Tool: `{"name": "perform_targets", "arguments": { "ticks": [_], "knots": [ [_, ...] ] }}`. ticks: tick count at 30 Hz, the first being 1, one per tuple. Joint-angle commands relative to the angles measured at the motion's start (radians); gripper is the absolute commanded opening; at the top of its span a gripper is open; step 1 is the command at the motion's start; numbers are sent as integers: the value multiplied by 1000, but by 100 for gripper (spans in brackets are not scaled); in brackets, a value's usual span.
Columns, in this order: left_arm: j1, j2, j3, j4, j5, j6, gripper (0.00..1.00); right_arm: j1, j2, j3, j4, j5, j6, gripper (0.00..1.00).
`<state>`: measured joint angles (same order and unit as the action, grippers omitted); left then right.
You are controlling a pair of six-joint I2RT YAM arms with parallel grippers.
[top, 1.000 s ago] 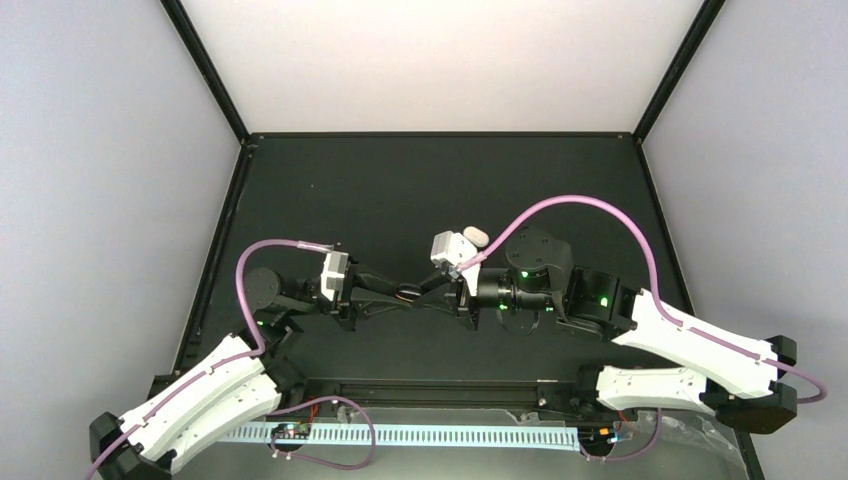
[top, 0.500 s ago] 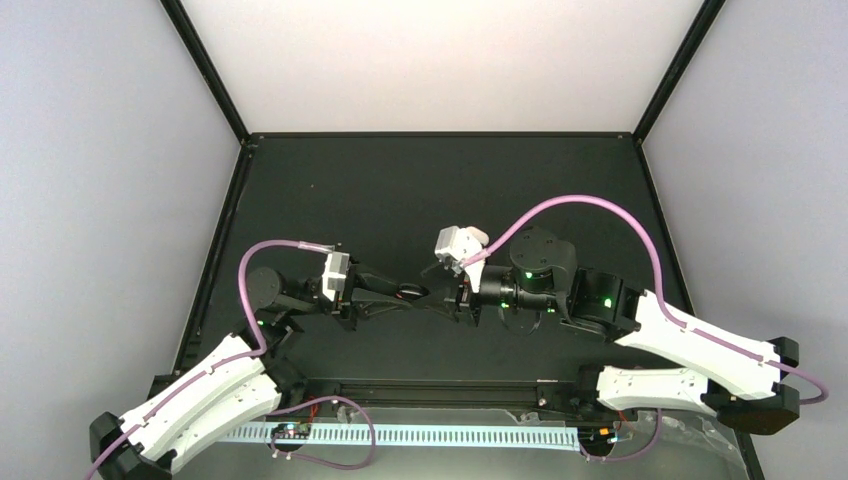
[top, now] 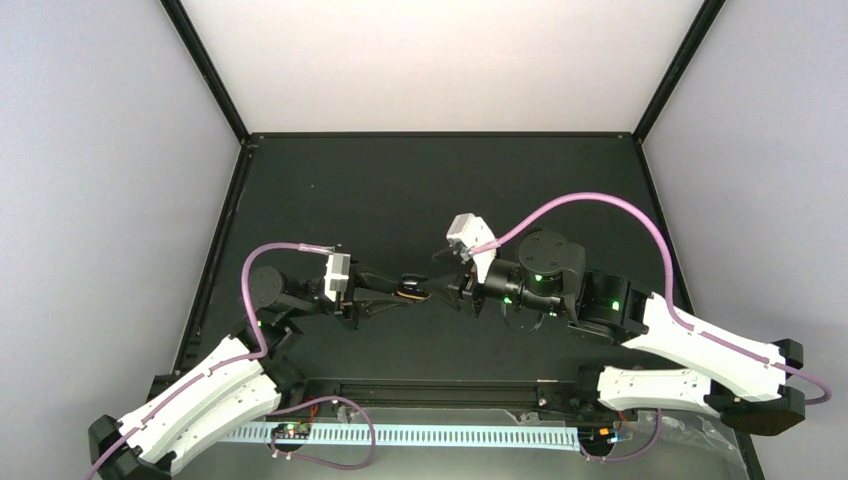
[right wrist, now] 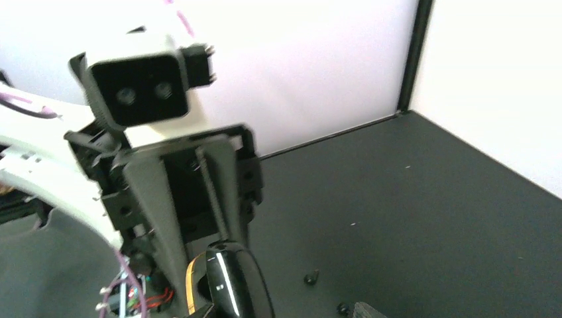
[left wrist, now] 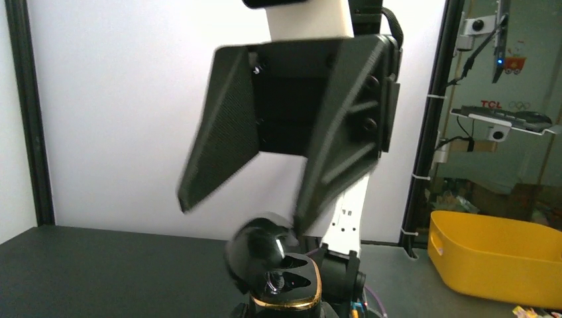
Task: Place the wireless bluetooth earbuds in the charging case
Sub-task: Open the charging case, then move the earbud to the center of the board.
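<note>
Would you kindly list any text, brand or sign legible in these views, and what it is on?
"TCL", with a ring logo beside it: on the grey panel in the background, left wrist view.
The red sticker above it: too blurred to read.
Top and right wrist views: none.

The puck (top: 410,290) sits between both arms' fingers (top: 380,282), over the table (top: 400,190).

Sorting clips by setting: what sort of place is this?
Likely a robotics lab cell: matte black table walled by plain white panels, two white-and-black robot arms, yellow plastic bin outside.
</note>
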<state>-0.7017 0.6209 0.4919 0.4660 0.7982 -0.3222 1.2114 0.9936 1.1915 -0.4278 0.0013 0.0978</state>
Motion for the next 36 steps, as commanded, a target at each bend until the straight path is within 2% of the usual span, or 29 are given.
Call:
{"name": "perform_targets", "arguments": {
  "ticks": [1, 12, 16, 19, 22, 25, 28, 33, 36],
  "knots": [
    [-5, -22, 32, -10, 38, 27, 2, -5, -27, -6, 58, 132, 25, 53],
    [-4, -56, -9, -3, -7, -7, 2, -6, -50, -7, 62, 165, 65, 61],
    [-5, -102, -32, -26, -70, -20, 2, -10, -84, -38, 96, 238, 102, 66],
    [-5, -160, -34, -92, -132, -3, 2, -84, -102, -86, 105, 267, 182, 68],
    [-5, -230, -23, -184, -190, 25, 2, -231, -79, -191, 132, 132, 310, 67],
    [-4, -301, 1, -291, -229, 58, 2, -251, 27, -283, 194, 47, 339, 63],
    [-4, -362, 12, -365, -248, 80, 2, -251, 207, -303, 253, -20, 346, 58],
    [-5, -437, 14, -426, -257, 100, 1, -250, 512, -190, 304, -114, 318, 46],
    [-4, -465, 13, -447, -255, 109, 2, -245, 679, -73, 270, -164, 266, 44]
  ]
}}
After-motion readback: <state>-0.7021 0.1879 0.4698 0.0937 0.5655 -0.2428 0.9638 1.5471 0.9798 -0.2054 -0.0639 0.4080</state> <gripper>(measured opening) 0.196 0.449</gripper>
